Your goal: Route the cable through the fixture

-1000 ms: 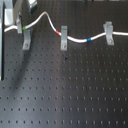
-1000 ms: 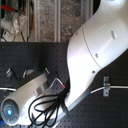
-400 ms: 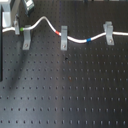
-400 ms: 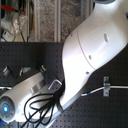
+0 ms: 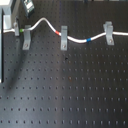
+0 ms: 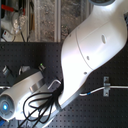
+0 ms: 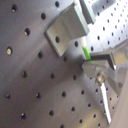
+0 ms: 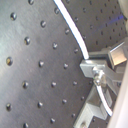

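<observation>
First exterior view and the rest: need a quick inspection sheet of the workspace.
Surface: black perforated board.
Job's things: white cable runs across three grey clips in the first exterior view: left clip, middle clip, right clip. Whether it sits in the slots is too small to tell.
Clutter: nothing seen on the board.
Grippers: gripper is at the cable by its green band; open or shut is unclear.
Cables: black cable bundle beside the white arm.
Surroundings: jumbled gear beyond the board edge.
</observation>
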